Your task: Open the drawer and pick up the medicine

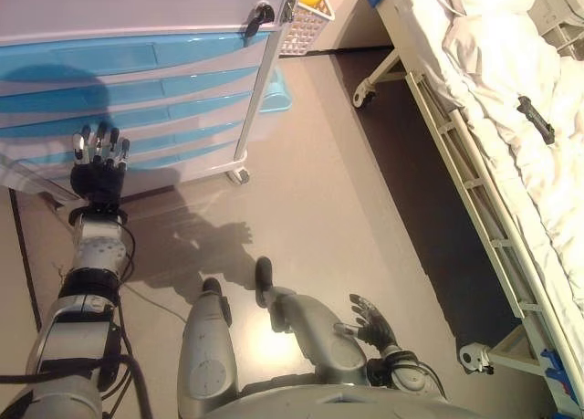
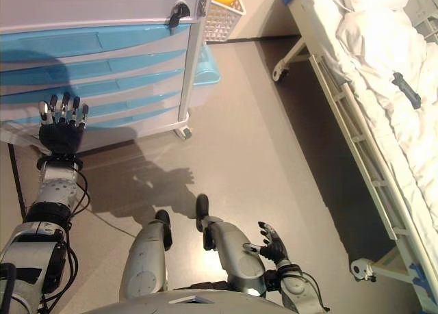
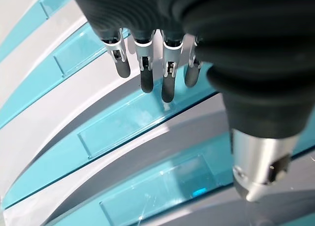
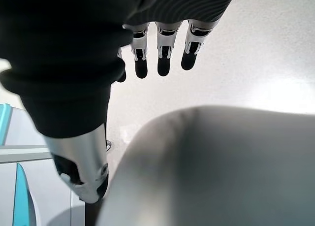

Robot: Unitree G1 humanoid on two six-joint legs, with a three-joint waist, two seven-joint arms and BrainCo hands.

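A white cart with several blue drawers (image 1: 137,90) stands at the upper left, all drawers closed. My left hand (image 1: 99,168) is raised in front of the lower drawers, fingers straight and spread, its fingertips (image 3: 147,80) close to a blue drawer front (image 3: 123,122); contact is not clear. My right hand (image 1: 372,323) hangs low at my side, fingers relaxed, holding nothing; it shows over the floor in the right wrist view (image 4: 157,53). No medicine is in view.
A hospital bed (image 1: 511,99) with white bedding runs along the right side, its wheels (image 1: 474,355) on the floor. A white mesh basket (image 1: 306,22) with a yellow item hangs on the cart's right side. A black handle (image 1: 259,17) sits at the cart's top corner.
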